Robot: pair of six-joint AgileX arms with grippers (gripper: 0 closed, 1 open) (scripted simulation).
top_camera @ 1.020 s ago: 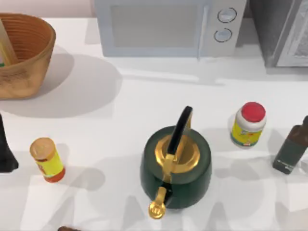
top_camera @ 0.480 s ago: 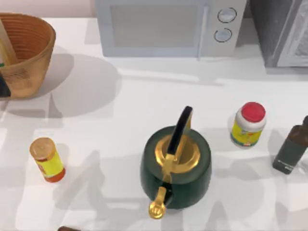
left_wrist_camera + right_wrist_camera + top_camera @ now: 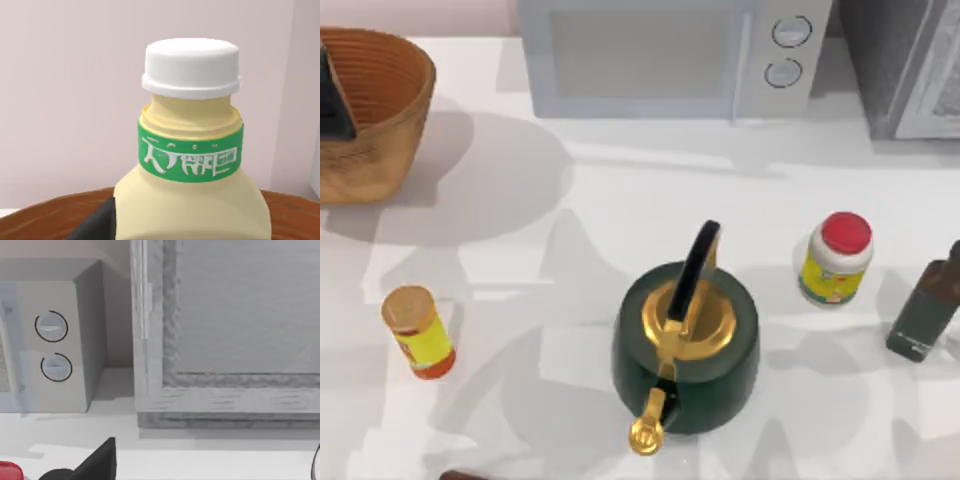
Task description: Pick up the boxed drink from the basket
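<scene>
My left gripper point(image 3: 332, 95) sits over the basket point(image 3: 390, 110) at the table's far left, a dark shape at the frame edge above the ribbed interior. Cannot tell whether its fingers are open or closed. In the left wrist view the boxed drink point(image 3: 192, 195) stands close in front of it, upright: pale yellow body, green printed neck band, white screw cap, with the brown basket rim behind; one dark fingertip point(image 3: 97, 225) lies against its lower side. Outward across the table: yellow-labelled bottle point(image 3: 417, 332) near left, green kettle point(image 3: 685, 345) centre, red-lidded jar point(image 3: 835, 258), dark bottle point(image 3: 925, 305) far right, microwave point(image 3: 670, 55) at back. The right wrist view faces the microwave's dials point(image 3: 52, 346).
</scene>
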